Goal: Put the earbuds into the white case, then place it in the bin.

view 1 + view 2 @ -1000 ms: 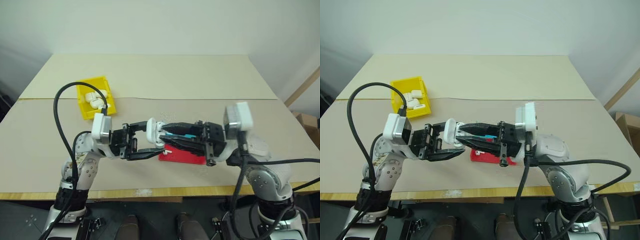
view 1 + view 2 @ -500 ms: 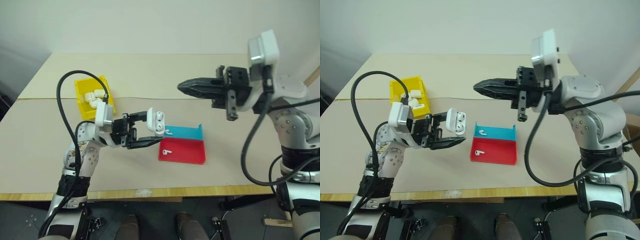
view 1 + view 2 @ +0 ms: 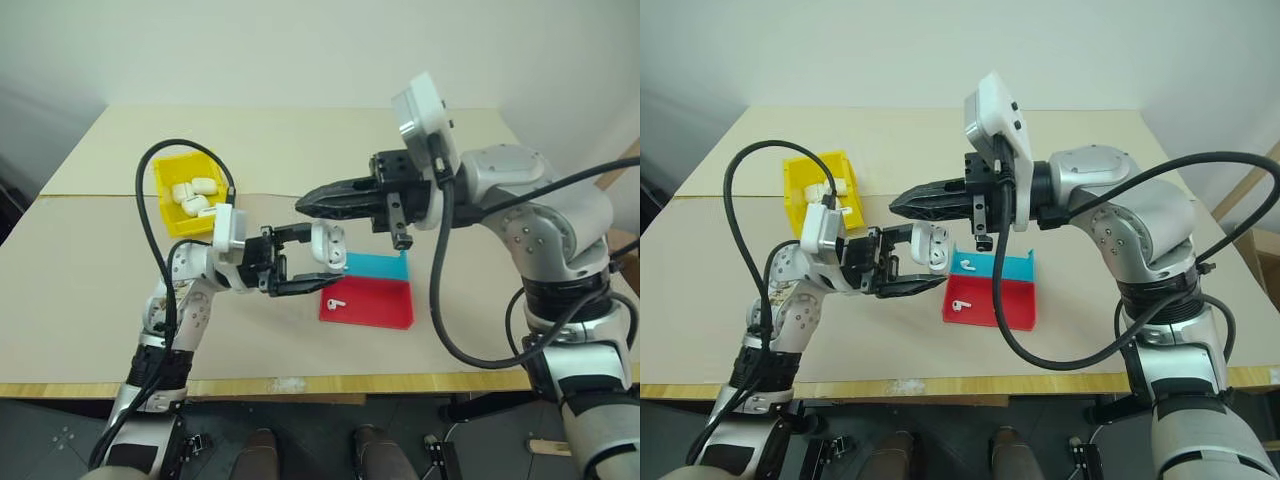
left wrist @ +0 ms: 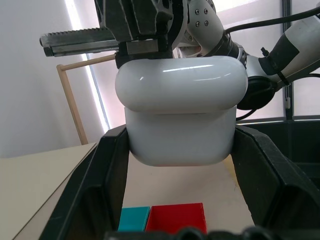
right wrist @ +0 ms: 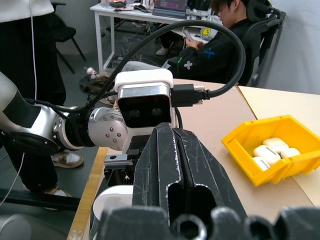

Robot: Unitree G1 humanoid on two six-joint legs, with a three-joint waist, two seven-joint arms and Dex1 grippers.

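Observation:
My left gripper (image 3: 325, 262) is shut on the white case (image 3: 331, 247) and holds it above the table, just left of the tray. In the left wrist view the case (image 4: 181, 112) sits between both fingers (image 4: 107, 170), lid over body. My right gripper (image 3: 301, 203) is shut with nothing visible in it. It points left, and its tip hangs just above the case. One earbud (image 3: 965, 266) lies in the tray's teal half, another earbud (image 3: 955, 307) in its red half. The yellow bin (image 3: 163, 189) stands at the back left.
The teal-and-red tray (image 3: 375, 305) lies mid-table under my right arm. Several white cases (image 3: 193, 196) lie in the bin. A black cable loops over my left arm. In the right wrist view, people sit and stand beyond the table edge.
My right gripper drew back from the case, then swung left to just above it and shut. My left gripper kept its hold on the case and stayed about where it was.

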